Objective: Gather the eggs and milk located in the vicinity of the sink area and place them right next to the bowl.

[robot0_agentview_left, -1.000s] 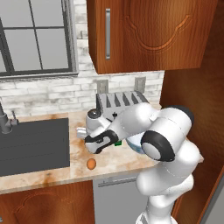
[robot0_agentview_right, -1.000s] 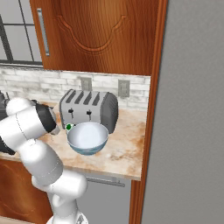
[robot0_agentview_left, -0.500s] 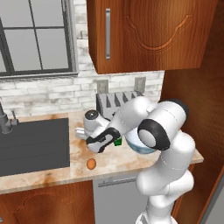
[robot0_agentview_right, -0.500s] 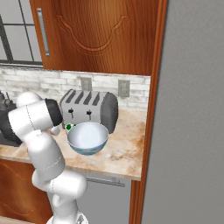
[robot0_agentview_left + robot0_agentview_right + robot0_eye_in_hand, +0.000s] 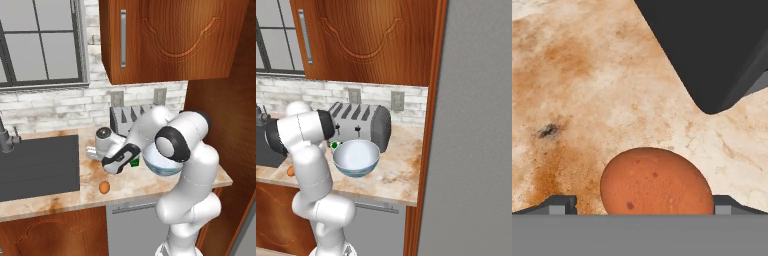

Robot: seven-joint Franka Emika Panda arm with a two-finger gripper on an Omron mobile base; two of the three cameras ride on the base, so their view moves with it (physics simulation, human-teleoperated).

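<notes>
One orange-brown egg (image 5: pixel 104 187) lies on the marbled counter near the sink's (image 5: pixel 35 165) front right corner. In the hand view another egg (image 5: pixel 657 182) sits large at the bottom, between the two finger tips. My gripper (image 5: pixel 107 169) hangs just above that other egg, pointing down, open and holding nothing. The gripper (image 5: pixel 644 207) has its jaws standing wide on either side of the egg. The milk (image 5: pixel 134 161) peeks out green behind my forearm, beside the pale blue bowl (image 5: pixel 356 156). In the right base view the first egg (image 5: pixel 290 171) shows left of my arm.
A silver four-slot toaster (image 5: pixel 358 125) stands against the brick wall behind the bowl. A wooden cabinet (image 5: pixel 165 40) hangs overhead. A tall wood panel (image 5: pixel 431 125) bounds the counter on the right. The sink's dark corner (image 5: pixel 722 50) lies close to the egg.
My elbow has swung left, in front of the bowl. The hand has stayed low over the other egg with the jaws open. The egg, milk and bowl have not moved.
</notes>
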